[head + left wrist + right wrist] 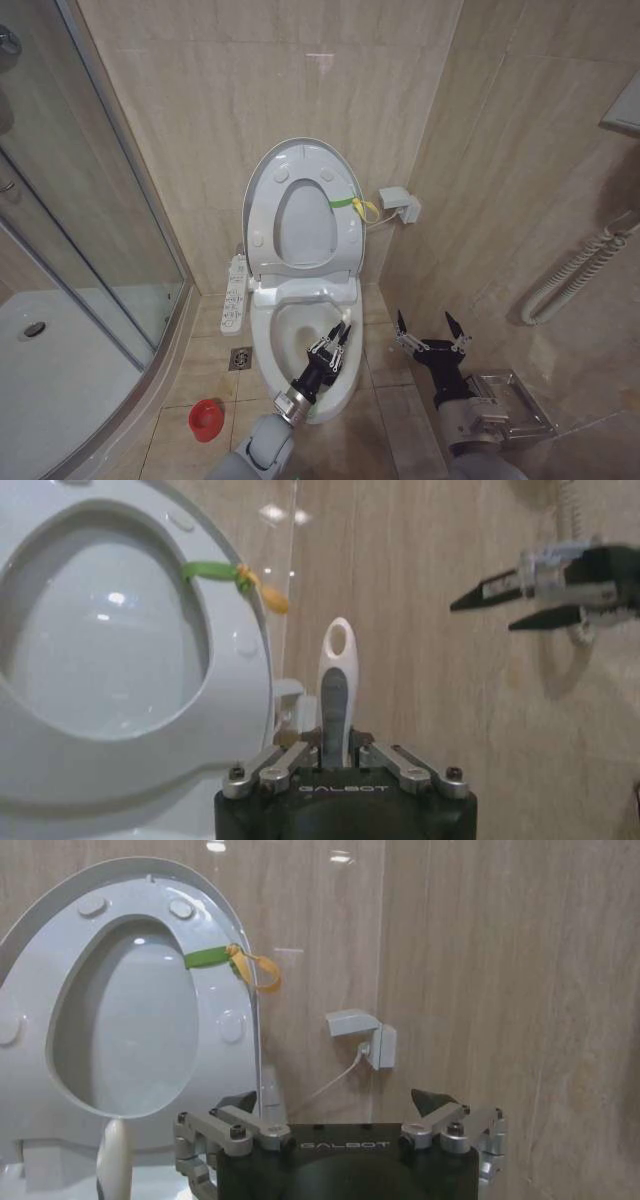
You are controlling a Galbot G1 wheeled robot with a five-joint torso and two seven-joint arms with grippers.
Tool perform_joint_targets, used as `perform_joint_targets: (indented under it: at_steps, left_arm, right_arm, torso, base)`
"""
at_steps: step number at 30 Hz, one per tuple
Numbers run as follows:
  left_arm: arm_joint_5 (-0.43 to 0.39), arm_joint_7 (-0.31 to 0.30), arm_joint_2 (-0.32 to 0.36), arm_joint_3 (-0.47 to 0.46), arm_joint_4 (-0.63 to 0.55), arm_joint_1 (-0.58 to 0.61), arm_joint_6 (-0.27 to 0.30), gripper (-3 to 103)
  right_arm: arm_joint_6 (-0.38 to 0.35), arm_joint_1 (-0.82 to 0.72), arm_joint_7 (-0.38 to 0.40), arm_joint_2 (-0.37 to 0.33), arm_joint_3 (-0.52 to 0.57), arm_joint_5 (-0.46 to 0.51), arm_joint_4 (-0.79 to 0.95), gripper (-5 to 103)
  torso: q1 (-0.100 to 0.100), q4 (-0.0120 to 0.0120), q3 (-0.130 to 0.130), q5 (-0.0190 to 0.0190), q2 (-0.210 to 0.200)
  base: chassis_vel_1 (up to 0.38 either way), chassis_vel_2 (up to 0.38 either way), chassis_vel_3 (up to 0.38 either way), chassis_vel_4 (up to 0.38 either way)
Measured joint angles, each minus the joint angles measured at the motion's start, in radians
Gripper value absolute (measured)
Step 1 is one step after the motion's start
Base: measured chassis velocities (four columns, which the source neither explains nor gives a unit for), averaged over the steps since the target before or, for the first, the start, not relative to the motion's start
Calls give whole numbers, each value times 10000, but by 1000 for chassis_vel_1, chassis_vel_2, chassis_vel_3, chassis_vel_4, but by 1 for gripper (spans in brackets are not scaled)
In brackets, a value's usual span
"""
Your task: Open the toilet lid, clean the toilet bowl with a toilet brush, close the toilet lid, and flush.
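Toilet lid (300, 215), large smooth white plastic oval cover: raised upright against the far beige tiled wall (210, 100), with the ring-shaped white seat (262, 215) raised against it, small round bumpers facing the room, and a green-yellow band (345, 202) tied at its right edge. Toilet bowl (352, 345), white ceramic oval basin on the floor: uncovered, directly below the lid. Toilet brush (335, 697), slim white stick handle with a grey insert and an oval loop at its tip: gripped by the left claw (333, 345), whose fingers are closed on the handle at the grey insert; the claw sits over the near right part of the bowl, and the bristle head cannot be made out. Right claw (430, 327), black with pointed fingers: spread wide, holding nothing, hovering above the tiled floor just right of the bowl. Small round red cup holder (205, 419): on the floor, near left of the bowl. Long white button-panel (234, 293): at the bowl's left side, beside the hinge. White wall socket box (398, 205) with a cable: on the right wall, right of the lid. Glass shower enclosure (60, 230): at far left.
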Motion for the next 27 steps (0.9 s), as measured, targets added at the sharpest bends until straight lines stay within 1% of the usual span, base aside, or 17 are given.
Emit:
perform_joint_targets:
  at_steps: [3,6,10,13,16,23,24,27]
  left_arm:
    - [-2,3,51,-23,-1,-6,-4,18]
    - [14,127,86,-291,512,-37,-178,18]
    - [14,204,103,-405,804,-65,-270,18]
    - [8,459,122,-685,1564,-199,-522,18]
    - [7,505,129,-793,1861,-263,-572,18]
    - [4,452,17,-697,1895,-480,-590,17]
    - [3,384,-50,-614,1863,-593,-590,17]
    - [-26,250,-151,-468,1681,-738,-585,17]
  right_arm:
    - [0,0,0,0,0,0,0,100]
    - [0,0,0,0,0,0,0,100]
    - [0,0,0,0,0,0,0,100]
    - [0,0,0,0,0,0,0,100]
    - [0,0,0,0,0,0,0,100]
    - [0,0,1,0,0,0,0,100]
    - [0,0,0,0,0,0,0,100]
    - [0,0,0,0,0,0,0,100]
  torso:
    - [0,0,0,0,0]
    - [0,0,0,-1,0]
    - [0,0,0,-1,0]
    - [0,0,0,-2,0]
    - [0,1,0,0,0]
    - [0,0,0,-2,0]
    - [0,2,1,0,0]
    - [0,-3,-1,-1,0]
  base:
    - [0,0,0,0]
    - [0,0,0,0]
    - [0,0,0,0]
    - [0,0,0,0]
    - [0,0,0,0]
    - [0,0,0,0]
    - [0,0,0,0]
    - [0,0,0,0]
